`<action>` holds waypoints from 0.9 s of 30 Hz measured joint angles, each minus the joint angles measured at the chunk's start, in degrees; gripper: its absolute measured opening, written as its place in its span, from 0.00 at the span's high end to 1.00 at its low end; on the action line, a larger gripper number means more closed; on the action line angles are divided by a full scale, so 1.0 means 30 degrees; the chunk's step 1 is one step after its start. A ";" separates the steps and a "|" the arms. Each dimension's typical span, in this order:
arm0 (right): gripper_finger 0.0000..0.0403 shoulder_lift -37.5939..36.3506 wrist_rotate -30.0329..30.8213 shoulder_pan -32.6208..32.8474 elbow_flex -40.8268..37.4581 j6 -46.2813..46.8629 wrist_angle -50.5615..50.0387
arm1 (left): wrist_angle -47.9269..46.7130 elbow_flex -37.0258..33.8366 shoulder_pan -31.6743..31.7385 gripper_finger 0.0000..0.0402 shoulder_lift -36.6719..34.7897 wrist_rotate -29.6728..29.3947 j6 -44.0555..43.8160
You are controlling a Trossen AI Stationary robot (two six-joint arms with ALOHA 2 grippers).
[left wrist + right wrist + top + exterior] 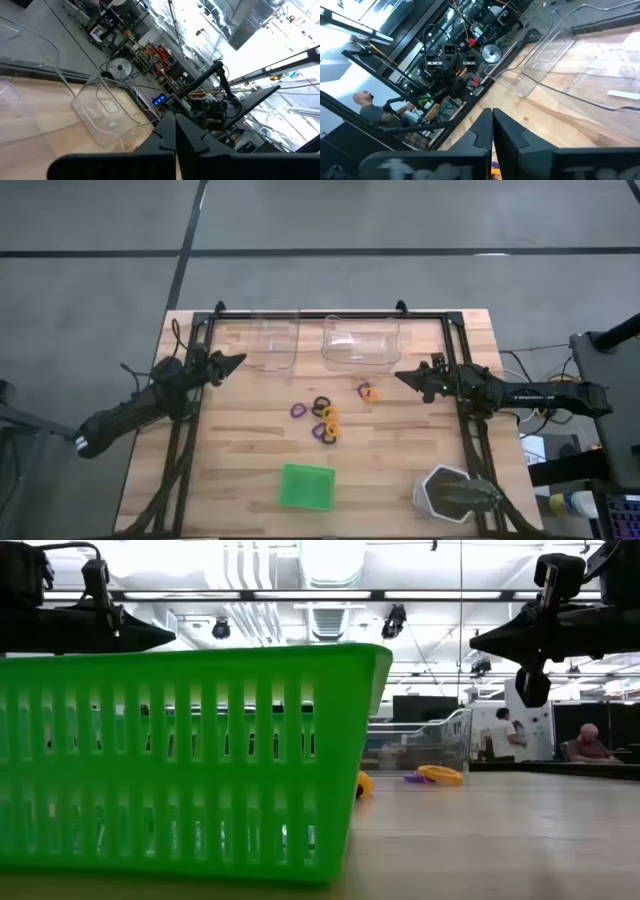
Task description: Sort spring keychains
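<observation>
From above: spring keychains (325, 418) scattered mid-bench (240, 470), between left end effector (238, 362) and right end effector (400, 377), both closed, empty. At bench level: mostly hidden behind green tray (190, 760); people visible beyond.

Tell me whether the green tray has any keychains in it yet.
Empty, as far as the high view shows: the green tray shows only plain green inside, and the spring keychains still lie scattered on the table's middle, apart from it.
</observation>
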 joint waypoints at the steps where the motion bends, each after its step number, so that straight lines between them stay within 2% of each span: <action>1: 0.98 0.0000 0.0000 0.0000 0.0000 0.0007 -0.0038 | -0.0001 0.0000 -0.0006 1.00 -0.0001 0.0000 0.0000; 11: 0.98 0.0000 -0.0095 0.0007 0.0053 0.1864 0.1936 | -0.0001 -0.0007 -0.0002 1.00 -0.0006 0.0007 -0.0854; 19: 0.98 0.1066 -0.0258 0.0007 0.2668 -0.0501 0.1571 | -0.0001 -0.0007 0.0001 1.00 -0.0002 0.0007 -0.0900; 22: 0.98 0.2108 -0.1050 0.0007 0.4520 -0.0880 -0.0940 | -0.0005 -0.0007 0.0001 1.00 -0.0001 0.0007 -0.0896; 27: 0.98 0.4718 -0.2722 0.0007 0.8491 -0.0827 -0.8342 | -0.0009 -0.0007 0.0001 1.00 -0.0002 0.0007 -0.0889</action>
